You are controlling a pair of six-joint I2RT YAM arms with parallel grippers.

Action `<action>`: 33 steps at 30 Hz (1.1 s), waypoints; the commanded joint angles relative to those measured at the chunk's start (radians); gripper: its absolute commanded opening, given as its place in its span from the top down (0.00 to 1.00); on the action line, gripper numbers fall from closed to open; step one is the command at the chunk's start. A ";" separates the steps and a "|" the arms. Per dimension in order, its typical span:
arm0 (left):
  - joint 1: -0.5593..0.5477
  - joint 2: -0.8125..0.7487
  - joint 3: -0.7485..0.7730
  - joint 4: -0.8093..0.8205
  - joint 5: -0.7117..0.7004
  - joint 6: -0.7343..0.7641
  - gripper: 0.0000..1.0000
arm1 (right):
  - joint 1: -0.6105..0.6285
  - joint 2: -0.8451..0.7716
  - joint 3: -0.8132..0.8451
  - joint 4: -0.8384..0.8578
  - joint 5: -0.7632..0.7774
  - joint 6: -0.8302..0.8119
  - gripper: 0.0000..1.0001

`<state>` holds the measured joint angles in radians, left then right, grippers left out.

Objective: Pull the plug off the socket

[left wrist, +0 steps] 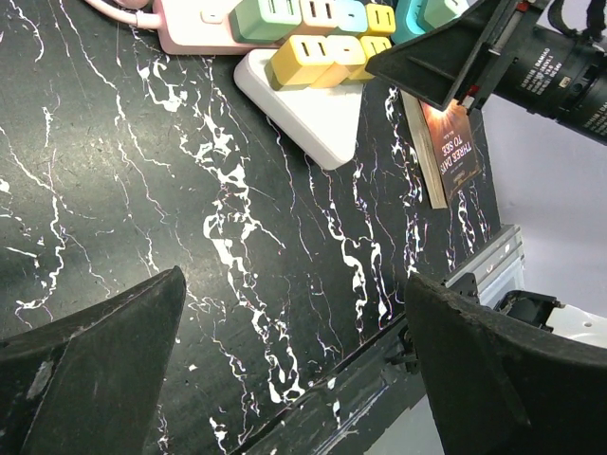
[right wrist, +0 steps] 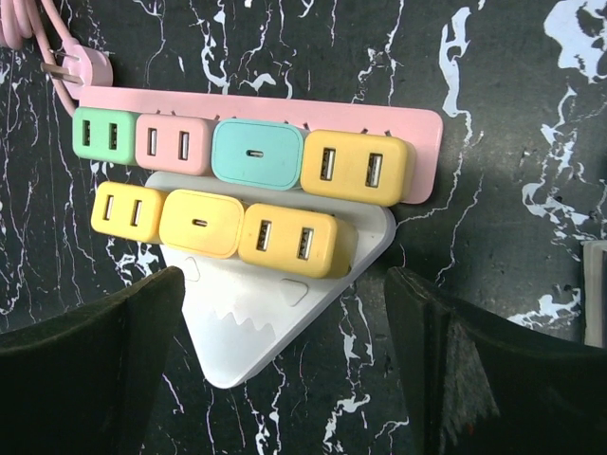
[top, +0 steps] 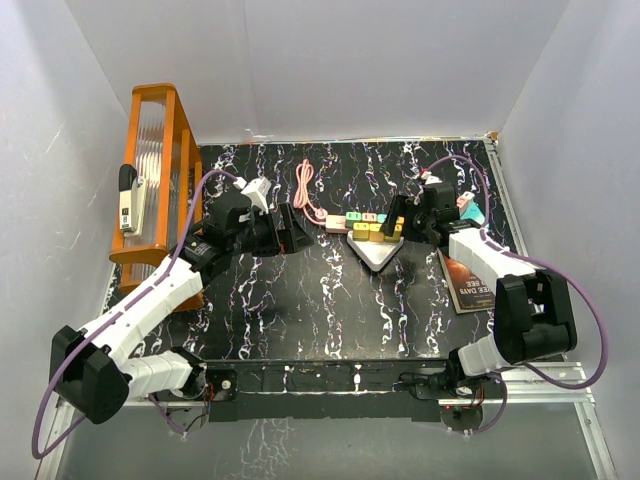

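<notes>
Right gripper point(right wrist: 283, 284) is hovering with its fingers spread wide, grasping nothing, above the pink plastic power strip point(right wrist: 422, 128) and white triangular socket block point(right wrist: 242, 332), both carrying blocky pastel plugs point(right wrist: 356, 168). Left gripper point(left wrist: 294, 284) is hanging released nearby. To their right, a dark-and-orange paperback book point(left wrist: 453, 156) is showing "THREE DAYS TO SEE".

book point(left wrist: 455, 156) — cover title, "THREE DAYS TO SEE"

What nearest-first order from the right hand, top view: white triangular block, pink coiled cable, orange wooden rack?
1. White triangular block, beside the right hand.
2. Pink coiled cable, centre back.
3. Orange wooden rack, far left.
</notes>
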<state>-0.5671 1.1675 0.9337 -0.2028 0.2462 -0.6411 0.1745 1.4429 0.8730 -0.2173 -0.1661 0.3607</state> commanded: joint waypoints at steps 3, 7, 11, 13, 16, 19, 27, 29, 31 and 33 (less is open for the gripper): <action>-0.006 0.007 0.021 -0.007 0.007 -0.004 0.02 | 0.001 0.055 0.017 0.122 -0.077 -0.014 0.18; -0.007 0.011 0.018 -0.013 0.001 -0.006 0.02 | 0.032 0.071 0.007 0.159 -0.100 -0.003 0.18; -0.007 0.016 0.013 -0.034 -0.018 -0.001 0.02 | 0.104 0.058 -0.026 0.217 -0.143 0.044 0.17; -0.007 0.013 0.019 -0.068 -0.061 0.013 0.02 | 0.150 0.048 -0.059 0.264 -0.165 0.089 0.17; -0.007 -0.008 0.011 -0.099 -0.124 0.026 0.02 | 0.239 0.040 -0.101 0.332 -0.191 0.174 0.16; -0.007 -0.019 0.013 -0.140 -0.174 0.032 0.02 | 0.339 0.026 -0.132 0.397 -0.218 0.239 0.15; 0.003 -0.013 -0.024 -0.130 -0.147 -0.053 0.02 | 0.393 -0.084 -0.051 0.179 0.011 0.062 0.08; 0.006 0.018 -0.032 -0.069 -0.056 -0.092 0.02 | 0.364 -0.105 -0.028 0.137 0.035 0.028 0.07; 0.007 0.062 -0.039 0.008 0.025 -0.130 0.02 | 0.299 -0.125 -0.020 0.129 -0.041 0.022 0.06; 0.006 0.116 -0.037 0.053 0.065 -0.174 0.02 | 0.245 -0.143 -0.015 0.128 -0.098 0.017 0.07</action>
<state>-0.5644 1.2118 0.9077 -0.2680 0.1707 -0.7189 0.5125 1.3521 0.8074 -0.0616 -0.2333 0.4374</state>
